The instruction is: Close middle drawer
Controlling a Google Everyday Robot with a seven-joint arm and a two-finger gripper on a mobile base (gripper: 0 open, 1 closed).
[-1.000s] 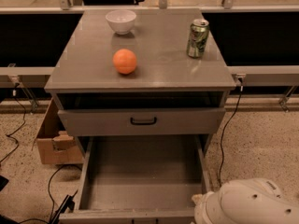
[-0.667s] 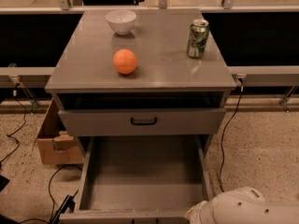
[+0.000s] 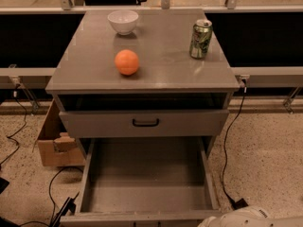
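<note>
Drawer spot: middle drawer (image 3: 147, 174) pulled far out, up and left of the tool | front edge runs left to right, so the push goes away, into the cabinet (image 3: 156, 74) | gripper (image 3: 246, 217) low right, mostly cut off, maybe just beside the front's right end | open or shut: cannot tell

Middle drawer (image 3: 147, 174): deep plain grey box; pulled far out of the cabinet, level, squarely below the upper drawer front (image 3: 146, 122); its flat low front lies at the lower frame edge; gripper not in view.
</note>
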